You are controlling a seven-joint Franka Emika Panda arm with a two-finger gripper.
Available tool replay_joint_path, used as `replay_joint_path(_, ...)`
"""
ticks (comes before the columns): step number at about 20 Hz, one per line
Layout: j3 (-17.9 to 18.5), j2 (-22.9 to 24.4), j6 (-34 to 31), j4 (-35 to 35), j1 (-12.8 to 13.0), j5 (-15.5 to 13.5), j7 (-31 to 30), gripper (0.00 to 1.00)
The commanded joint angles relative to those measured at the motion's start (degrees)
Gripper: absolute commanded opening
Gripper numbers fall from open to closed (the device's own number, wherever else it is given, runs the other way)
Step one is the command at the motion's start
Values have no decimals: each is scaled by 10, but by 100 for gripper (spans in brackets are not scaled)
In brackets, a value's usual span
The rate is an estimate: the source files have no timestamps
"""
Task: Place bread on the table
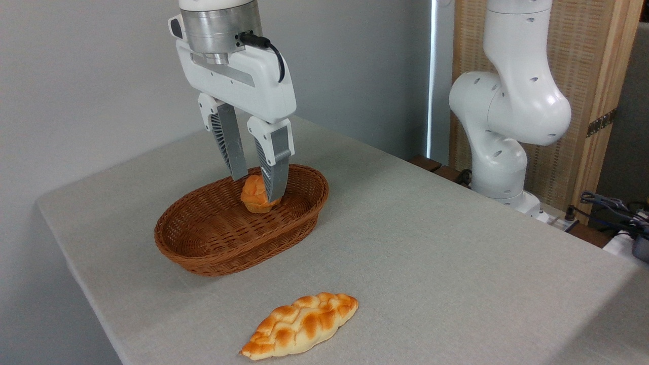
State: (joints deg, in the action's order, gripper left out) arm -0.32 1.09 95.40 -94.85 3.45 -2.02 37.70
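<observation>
Over the basket, the end effector (257, 188) points straight down, and its two ribbed grey fingers (275, 170) are open above the bun (255, 196). That bun is small, round and orange-gold with a lumpy top, and it sits below the fingertips inside the far right part of the basket (213, 243). A black cable loops off the silver wrist above the white hand.

Moving outward, the basket is an oval of brown wicker, lying at a slant on the left half of the table (456, 243), with nothing else to be seen inside it. Nearer to us, right by the near edge, a braided loaf (300, 324) with brown patches lies flat on the grey cloth, well apart from the basket. At the far right, past the table's edge, the arm's white base column (507, 116) stands in front of a slatted wooden panel, with dark cables at the right margin.
</observation>
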Motion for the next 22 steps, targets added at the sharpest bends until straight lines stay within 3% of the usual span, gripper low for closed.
replay_joint_path(1,4,5,-10,-2,2,1,8,100)
replay_joint_path(22,8,8,-12,-4,2,4,9,100)
